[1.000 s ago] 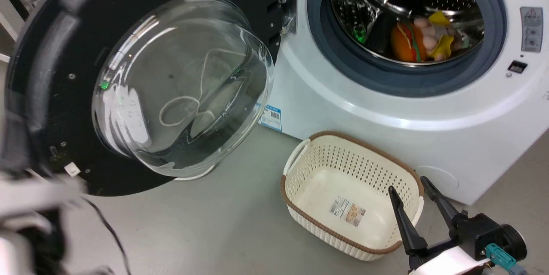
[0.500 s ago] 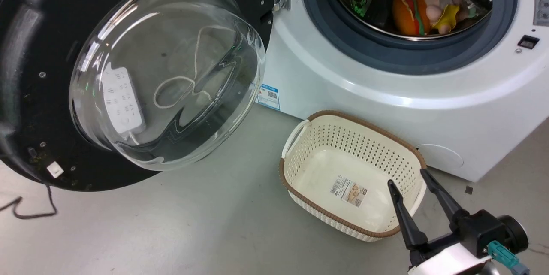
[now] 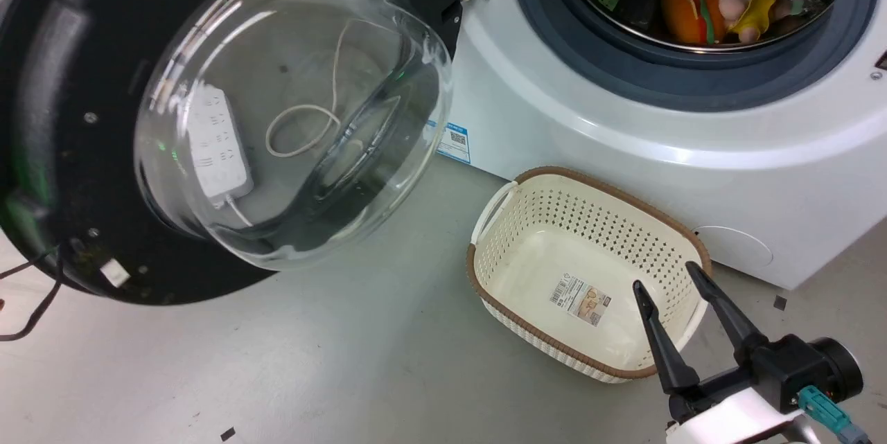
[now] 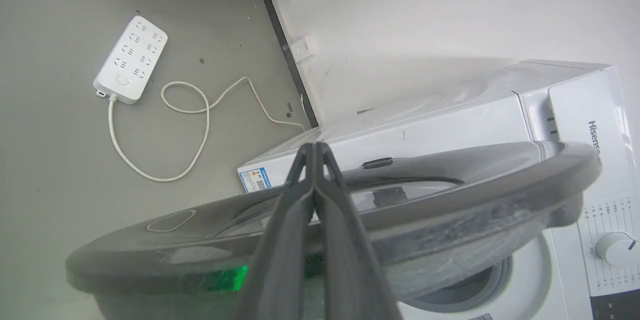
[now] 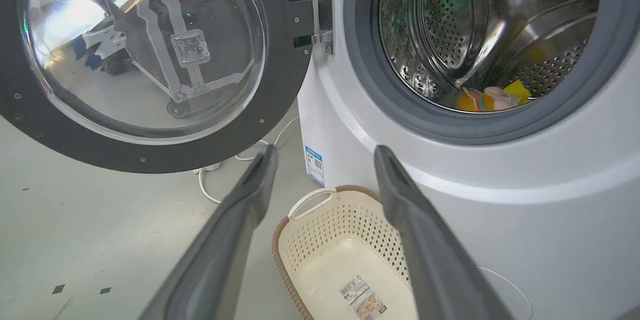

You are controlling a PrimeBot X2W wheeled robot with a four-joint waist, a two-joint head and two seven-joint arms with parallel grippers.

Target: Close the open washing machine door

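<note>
The washing machine door [image 3: 69,49] stands swung wide open at the left, its black rim around a bulging glass bowl [image 3: 298,104], hinged to the white washing machine [image 3: 624,153]. Colourful soft toys [image 3: 700,1] lie in the steel drum. In the left wrist view my left gripper [image 4: 314,146] is shut and empty; its fingers lie across the door's rim [image 4: 450,185], which shows edge on, on its outer side. My right gripper [image 3: 664,279] is open and empty at the lower right over the basket's near end, well away from the door [image 5: 280,85].
A cream perforated basket [image 3: 527,222] with a brown rim stands empty on the grey floor before the machine. A white power strip [image 4: 131,58] with a looped cord lies on the floor behind the door. A dark cable [image 3: 28,312] trails at the left edge.
The head camera has tilted and shifted, moving the whole picture. The pale blurred left arm at the lower left a second ago has left that view. The right gripper stays open.
</note>
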